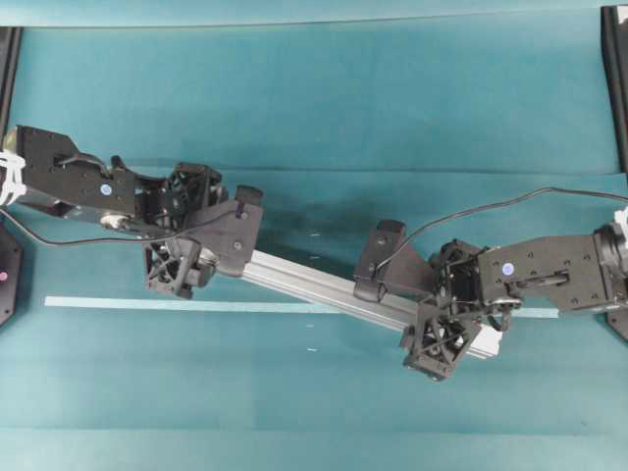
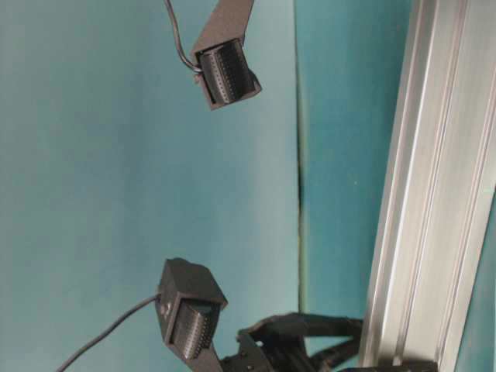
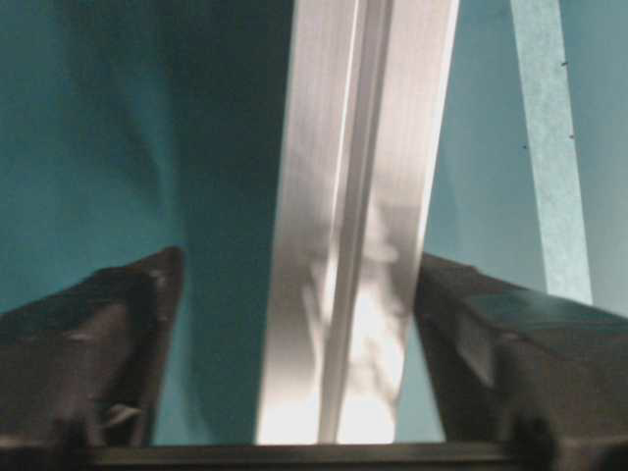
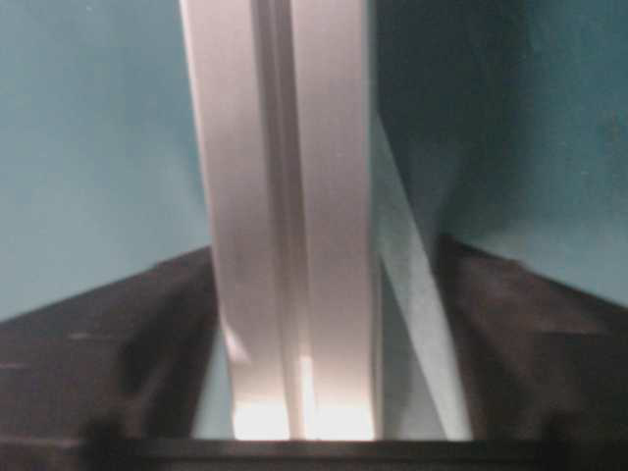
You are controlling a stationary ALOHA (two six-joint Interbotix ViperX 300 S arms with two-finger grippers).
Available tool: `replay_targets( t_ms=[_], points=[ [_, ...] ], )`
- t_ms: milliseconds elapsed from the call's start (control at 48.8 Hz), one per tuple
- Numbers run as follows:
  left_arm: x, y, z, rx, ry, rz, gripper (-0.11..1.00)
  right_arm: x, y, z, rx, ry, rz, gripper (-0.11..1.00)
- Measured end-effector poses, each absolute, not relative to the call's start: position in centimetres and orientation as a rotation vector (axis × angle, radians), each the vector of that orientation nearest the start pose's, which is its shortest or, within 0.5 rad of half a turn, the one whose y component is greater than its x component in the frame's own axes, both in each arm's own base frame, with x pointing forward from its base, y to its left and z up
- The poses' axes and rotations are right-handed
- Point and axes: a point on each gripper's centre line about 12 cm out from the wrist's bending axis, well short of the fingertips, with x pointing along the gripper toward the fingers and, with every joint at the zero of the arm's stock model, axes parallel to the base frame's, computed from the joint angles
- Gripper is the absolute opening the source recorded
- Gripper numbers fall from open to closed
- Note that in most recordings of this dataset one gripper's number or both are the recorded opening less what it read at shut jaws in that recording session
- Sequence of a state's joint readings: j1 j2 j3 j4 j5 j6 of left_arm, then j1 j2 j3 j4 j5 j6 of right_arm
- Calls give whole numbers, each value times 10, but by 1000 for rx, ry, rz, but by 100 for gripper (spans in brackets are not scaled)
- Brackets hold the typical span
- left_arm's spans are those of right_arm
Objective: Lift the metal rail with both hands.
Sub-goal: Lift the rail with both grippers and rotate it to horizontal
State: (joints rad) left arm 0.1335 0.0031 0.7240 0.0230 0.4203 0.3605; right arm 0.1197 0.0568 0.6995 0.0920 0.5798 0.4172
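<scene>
left gripper [image 1: 186, 257]: mine, sitting over the left end of the metal rail [image 1: 324, 285]. In the left wrist view the fingers [image 3: 108, 343] straddle the bar, one on each side. There's a clear gap of teal on the left side, and the right finger looks close to the bar's edge, so jaws apart, not clamped.

right gripper [image 1: 446, 324]: over the rail's right end, same deal. In its wrist view both fingers [image 4: 118, 353] flank the bar with a sliver of space each side. It's blurry and dark down there, so I can't swear there's no contact, but it reads as apart.

metal rail: silver grooved bar, lying diagonally across the teal table [image 1: 314, 118], left end higher in the overhead view, right end lower. It runs between both sets of fingers.

tape strip [image 1: 137, 304]: thin pale line running level across the cloth; the rail crosses over it toward the right.

table-level view: rail [image 2: 434, 194] fills the right side, and two black ribbed blocks show on the left, well apart.
</scene>
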Motion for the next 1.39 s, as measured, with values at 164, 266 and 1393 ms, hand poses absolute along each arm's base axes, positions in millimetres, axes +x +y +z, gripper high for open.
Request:
replay_targets(
  t_ms=[164,266,1393],
  points=[
    [328,42,118,282,1157,-110,36,320,47,102,415,1343,-190,40],
    [327,41,117,280,1159,-110,36,321,48,103,425,1342,-191,40],
    [324,40,156,275,1153,-103,36,326,50,149,436,1361,-169,40]
  ],
)
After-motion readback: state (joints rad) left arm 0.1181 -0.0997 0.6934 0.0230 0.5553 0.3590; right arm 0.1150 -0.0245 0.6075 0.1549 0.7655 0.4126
